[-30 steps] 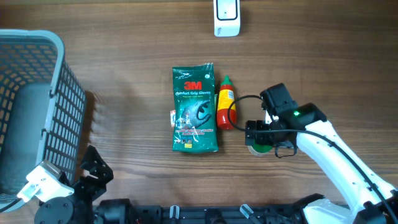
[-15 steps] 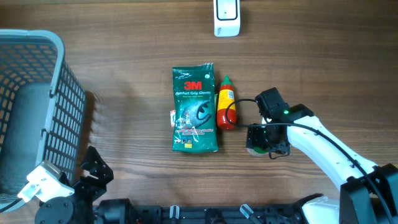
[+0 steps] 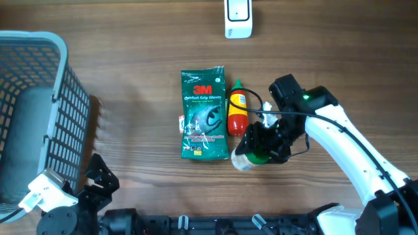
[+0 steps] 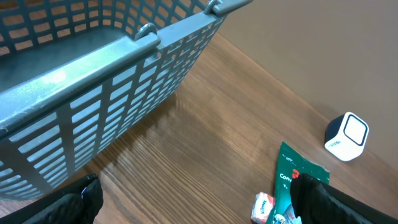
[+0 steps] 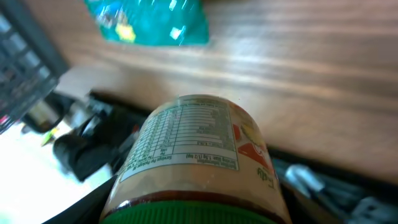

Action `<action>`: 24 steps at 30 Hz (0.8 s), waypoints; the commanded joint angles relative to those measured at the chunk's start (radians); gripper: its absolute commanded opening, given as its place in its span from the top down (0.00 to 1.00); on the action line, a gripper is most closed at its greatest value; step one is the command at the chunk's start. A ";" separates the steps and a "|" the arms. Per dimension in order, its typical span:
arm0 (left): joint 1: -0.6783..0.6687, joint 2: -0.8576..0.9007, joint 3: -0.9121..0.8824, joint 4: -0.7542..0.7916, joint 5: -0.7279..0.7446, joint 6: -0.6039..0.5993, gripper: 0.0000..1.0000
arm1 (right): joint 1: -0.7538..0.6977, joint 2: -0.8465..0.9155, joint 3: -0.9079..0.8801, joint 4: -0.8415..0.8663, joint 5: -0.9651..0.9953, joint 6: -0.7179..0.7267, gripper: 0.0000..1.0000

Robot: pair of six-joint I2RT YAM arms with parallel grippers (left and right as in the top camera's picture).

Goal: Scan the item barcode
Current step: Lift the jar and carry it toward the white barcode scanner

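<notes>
Our right gripper (image 3: 260, 147) is pinching the green-lidded jar (image 3: 242, 160), holding it tilted just beside the red bottle (image 3: 236, 112) and gloves packet (image 3: 204, 115), well apart from the scanner (image 3: 238, 18). Our left gripper (image 4: 199, 208) is hanging spread wide near the basket (image 4: 93, 93).

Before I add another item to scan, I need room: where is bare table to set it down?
The widest bare wood lies between the basket and the glove pack. A strip runs between the scanner and the pack; right of the scanner is free too. Crowded: pack, bottle and the jar in the right jaws bunch together.
</notes>
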State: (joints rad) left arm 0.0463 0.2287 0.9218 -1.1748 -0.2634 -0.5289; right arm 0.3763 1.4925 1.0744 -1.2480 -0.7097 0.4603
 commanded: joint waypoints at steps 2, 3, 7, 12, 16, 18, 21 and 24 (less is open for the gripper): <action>0.006 -0.006 0.000 0.001 -0.006 0.008 0.00 | 0.002 0.001 0.019 -0.071 -0.145 -0.061 0.36; 0.006 -0.006 0.000 0.002 -0.006 0.008 0.00 | 0.002 0.001 0.019 -0.084 -0.163 -0.071 0.36; 0.006 -0.006 0.000 0.002 -0.006 0.008 0.00 | 0.002 0.001 0.019 -0.130 -0.190 -0.095 0.36; 0.006 -0.006 0.000 0.001 -0.006 0.008 0.00 | 0.002 0.001 0.019 -0.152 -0.188 -0.095 0.36; 0.006 -0.006 0.000 0.001 -0.006 0.008 0.00 | 0.002 0.001 0.019 -0.017 -0.182 -0.094 0.36; 0.006 -0.006 0.000 0.001 -0.006 0.008 0.00 | 0.002 0.001 0.019 0.108 -0.181 -0.095 0.36; 0.006 -0.006 0.000 0.001 -0.006 0.008 0.00 | -0.018 0.001 0.020 0.295 -0.147 -0.071 0.37; 0.006 -0.006 0.000 0.001 -0.006 0.008 0.00 | -0.071 0.001 0.020 0.539 -0.056 0.014 0.40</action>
State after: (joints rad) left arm 0.0463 0.2287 0.9218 -1.1748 -0.2634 -0.5289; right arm 0.3511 1.4925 1.0748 -0.8486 -0.8303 0.4068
